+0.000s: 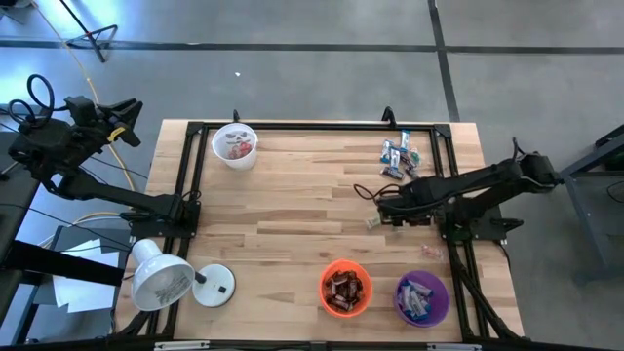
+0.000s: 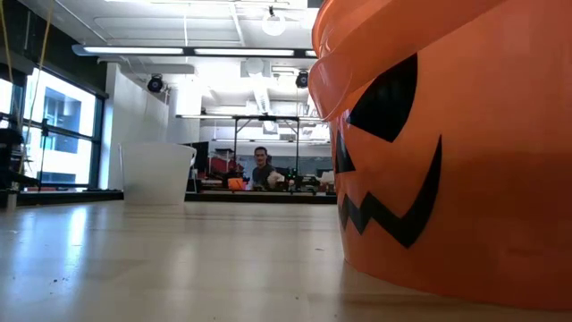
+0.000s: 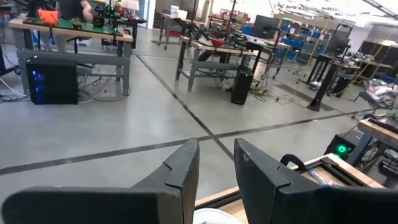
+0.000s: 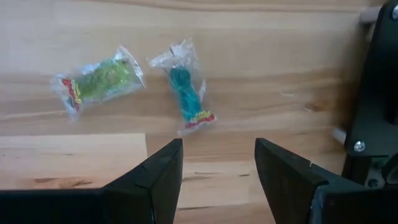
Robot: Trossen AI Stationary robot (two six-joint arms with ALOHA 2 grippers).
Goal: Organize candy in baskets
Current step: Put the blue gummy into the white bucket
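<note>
My right gripper [image 4: 217,158] [image 1: 383,207] points down over the table's right half, open, with nothing between its fingers. Just beyond its fingertips two clear-wrapped candies lie flat on the wood, a green one [image 4: 96,81] and a teal one [image 4: 186,93]. A pile of candy [image 1: 398,156] lies near the far right corner. The white basket [image 1: 235,144] stands at the far left, the orange basket [image 1: 345,288] and the purple basket [image 1: 421,297] at the near right, each with candy inside. My left gripper [image 3: 216,158] [image 1: 122,122] waits beyond the table's left edge, raised, pointing level, open on nothing.
A white dome lamp [image 1: 166,278] stands at the near left corner. A black frame [image 1: 292,127] runs along the table's edges. The middle of the wooden top [image 1: 283,214] is bare. In the low view the orange basket [image 2: 429,152] fills the right; a person sits far behind.
</note>
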